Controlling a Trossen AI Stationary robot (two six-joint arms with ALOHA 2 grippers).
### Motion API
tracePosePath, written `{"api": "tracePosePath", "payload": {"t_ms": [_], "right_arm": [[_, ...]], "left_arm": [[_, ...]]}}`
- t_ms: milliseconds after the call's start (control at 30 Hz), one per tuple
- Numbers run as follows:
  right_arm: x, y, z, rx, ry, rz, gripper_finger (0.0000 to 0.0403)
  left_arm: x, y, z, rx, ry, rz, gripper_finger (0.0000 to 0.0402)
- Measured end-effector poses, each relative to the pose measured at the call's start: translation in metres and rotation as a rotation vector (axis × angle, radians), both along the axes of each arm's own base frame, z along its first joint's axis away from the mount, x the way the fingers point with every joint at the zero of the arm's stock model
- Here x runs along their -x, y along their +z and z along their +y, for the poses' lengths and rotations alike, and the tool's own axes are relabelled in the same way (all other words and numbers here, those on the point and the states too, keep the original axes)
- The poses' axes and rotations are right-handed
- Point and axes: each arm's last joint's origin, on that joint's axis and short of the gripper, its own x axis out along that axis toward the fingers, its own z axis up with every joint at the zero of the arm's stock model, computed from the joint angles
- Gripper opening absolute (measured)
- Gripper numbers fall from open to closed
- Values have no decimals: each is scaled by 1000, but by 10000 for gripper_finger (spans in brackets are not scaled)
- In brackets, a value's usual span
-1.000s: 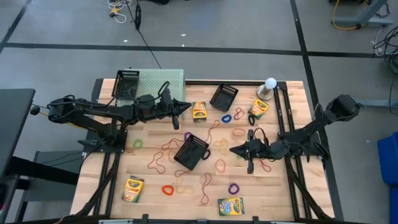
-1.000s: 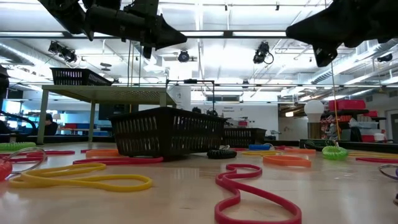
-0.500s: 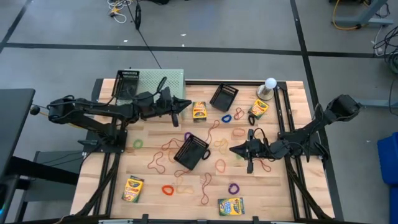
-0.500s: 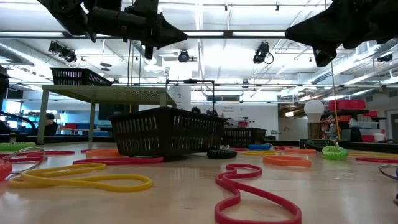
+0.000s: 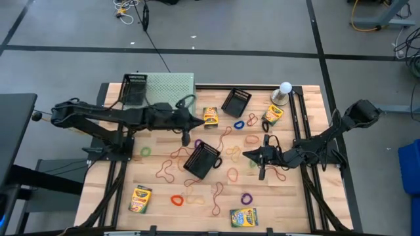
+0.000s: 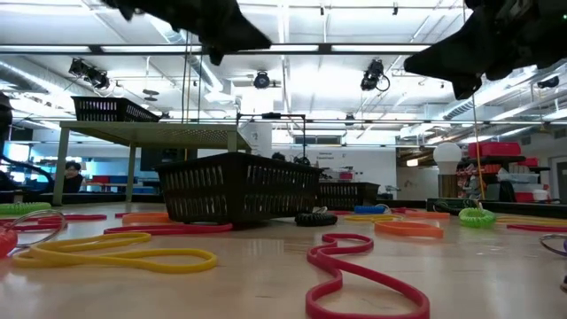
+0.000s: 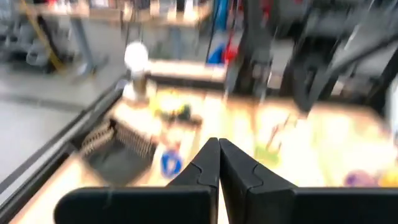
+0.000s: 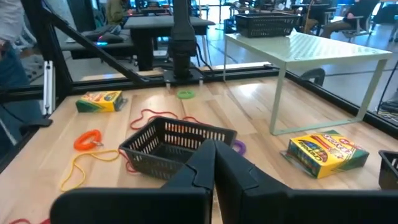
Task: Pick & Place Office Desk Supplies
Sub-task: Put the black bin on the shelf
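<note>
Overhead, the wooden tabletop (image 5: 298,203) spreads under both dark arms, with the pale green stand (image 5: 169,85) at its far left corner and a black mesh tray (image 5: 134,88) sitting on top of that stand. Only the view from above shows the whole scatter: an upright tray (image 5: 201,159) in the middle, another tray (image 5: 236,102) farther back, crayon boxes (image 5: 210,117) around them, and thin rubber bands (image 5: 176,200) in many colours lying loose on the wood. The table-height view instead shows yellow (image 6: 115,258) and red bands (image 6: 359,275) up close, and a person seated far off in the room at the left edge.

The left gripper (image 5: 199,120) hangs above the tabletop just beside the crayon box behind the middle tray; its wrist view shows the fingers (image 7: 239,171) pressed together with nothing between them. The right gripper (image 5: 245,155) hangs over the bands to the right of the middle tray, not touching it; its fingers (image 8: 233,168) are likewise together and empty, and its wrist view looks straight at that tray's open mouth with a crayon box (image 8: 324,152) beyond.
</note>
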Motion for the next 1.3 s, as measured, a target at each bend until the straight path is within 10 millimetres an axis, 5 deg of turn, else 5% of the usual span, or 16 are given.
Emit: {"api": "tracePosePath", "payload": {"t_ms": [367, 667, 967, 1300], "right_arm": [[0, -1, 0, 16, -1, 7, 11], [0, -1, 0, 22, 0, 12, 11], [0, -2, 0, 28, 1, 21, 11], [0, -1, 0, 23, 3, 16, 11]], "left_arm": [[-23, -45, -51, 14, -35, 546, 97], [-39, -52, -97, -64, -139, 724, 166], [-47, -79, -139, -115, -195, 794, 174], [-50, -108, -153, -90, -206, 877, 170]]}}
